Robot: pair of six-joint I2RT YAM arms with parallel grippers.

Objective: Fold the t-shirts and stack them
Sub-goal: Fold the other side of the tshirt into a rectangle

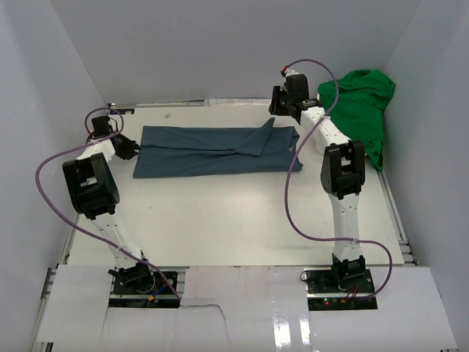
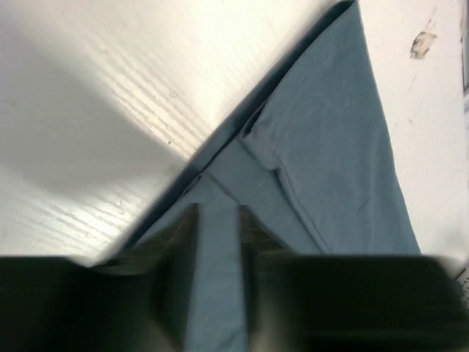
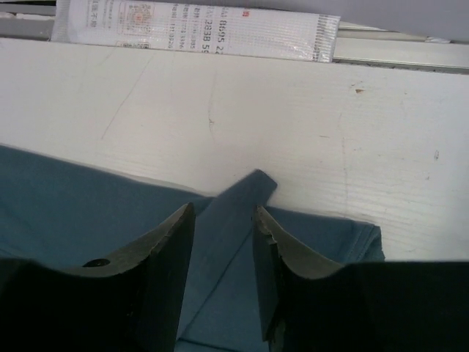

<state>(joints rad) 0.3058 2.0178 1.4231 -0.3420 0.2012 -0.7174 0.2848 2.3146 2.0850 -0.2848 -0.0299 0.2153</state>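
The dark slate-blue t-shirt (image 1: 212, 150) lies folded into a long flat band across the far half of the table, one sleeve flap turned up near its right end. My left gripper (image 1: 127, 149) is at its left end, jaws open, and blue cloth (image 2: 330, 147) lies flat under and between the fingers (image 2: 179, 249). My right gripper (image 1: 278, 108) is at the shirt's far right corner, also open. There the pointed sleeve tip (image 3: 253, 183) shows in the gap between the fingers (image 3: 165, 242). The bright green t-shirt (image 1: 363, 110) sits crumpled at the back right.
White walls close in the table on three sides. A metal rail with a printed label strip (image 3: 198, 26) runs along the far edge. The arm bases (image 1: 143, 282) and purple cables (image 1: 293, 198) stand at the near edge.
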